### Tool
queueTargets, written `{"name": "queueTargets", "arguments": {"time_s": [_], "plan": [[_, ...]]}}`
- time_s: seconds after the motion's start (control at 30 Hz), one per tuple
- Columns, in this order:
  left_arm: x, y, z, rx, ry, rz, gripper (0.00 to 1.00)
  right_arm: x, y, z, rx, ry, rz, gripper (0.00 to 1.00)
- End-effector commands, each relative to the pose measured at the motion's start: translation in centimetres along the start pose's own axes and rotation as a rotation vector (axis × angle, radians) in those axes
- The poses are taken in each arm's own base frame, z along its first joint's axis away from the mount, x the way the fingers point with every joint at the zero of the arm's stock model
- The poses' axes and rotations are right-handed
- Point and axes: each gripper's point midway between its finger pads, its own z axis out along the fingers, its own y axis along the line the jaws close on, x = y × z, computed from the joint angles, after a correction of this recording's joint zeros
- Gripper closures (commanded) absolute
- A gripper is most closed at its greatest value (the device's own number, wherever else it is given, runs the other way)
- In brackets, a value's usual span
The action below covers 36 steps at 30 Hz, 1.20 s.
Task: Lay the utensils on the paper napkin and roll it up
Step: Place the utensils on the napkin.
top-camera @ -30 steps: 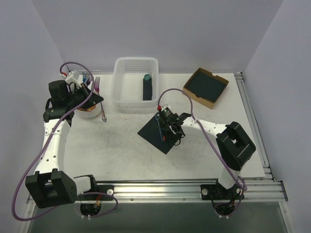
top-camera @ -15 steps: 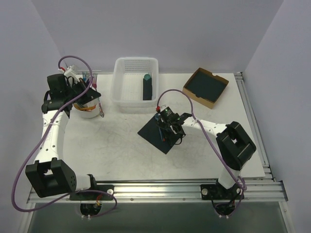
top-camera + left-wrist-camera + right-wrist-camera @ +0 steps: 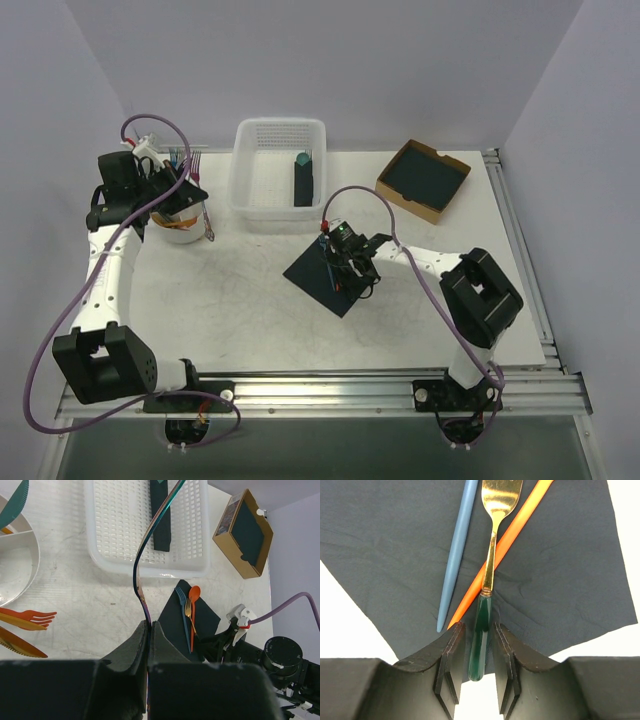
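Your right claw (image 3: 478,635) stood narrowly open astride the fork (image 3: 481,625) on the napkin (image 3: 385,545), beside the orange spoon (image 3: 520,526), your left claw (image 3: 150,627) clamped on an iridescent utensil (image 3: 135,577); closing skewed, you might have rucked the paper.

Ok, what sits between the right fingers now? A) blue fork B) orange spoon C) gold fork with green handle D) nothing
C: the right wrist view shows the green handle of the gold fork between the right fingers, lying on the dark napkin.
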Motion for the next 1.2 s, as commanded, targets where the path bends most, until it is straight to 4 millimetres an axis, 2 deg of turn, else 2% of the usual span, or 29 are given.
{"name": "queueTargets", "arguments": {"time_s": [0.0, 0.13, 0.17, 0.27, 0.43, 0.73, 0.87, 1.17], "plan": [[-1.9, -1.3, -0.7, 0.032, -0.044, 0.046, 0.98, 1.1, -0.6, 0.7, 0.015, 0.039, -0.003, 0.72], [-1.9, -1.3, -0.6, 0.034, -0.045, 0.048, 0.98, 1.4, -0.5, 1.1, 0.010, 0.050, -0.001, 0.73], [-1.9, -1.3, -0.6, 0.034, -0.045, 0.047, 0.98, 1.3, -0.5, 1.1, 0.012, 0.048, 0.002, 0.78], [-2.0, -1.4, -0.7, 0.037, -0.049, 0.050, 0.98, 0.9, -0.4, 0.8, 0.008, 0.032, 0.010, 0.85], [-2.0, -1.6, -0.8, 0.042, -0.059, 0.052, 0.98, -0.5, -0.3, -0.6, 0.011, -0.004, 0.036, 0.90], [-1.9, -1.6, -1.0, 0.044, -0.069, 0.049, 0.98, -3.3, -0.5, -3.1, 0.034, -0.096, 0.116, 0.90], [-1.9, -1.6, -1.0, 0.043, -0.072, 0.049, 0.98, -3.7, -0.4, -3.1, 0.039, -0.124, 0.165, 0.91], [-1.9, -1.5, -1.2, 0.036, -0.085, 0.045, 0.98, -4.7, 0.4, -1.2, 0.052, -0.120, 0.228, 0.92]]}}
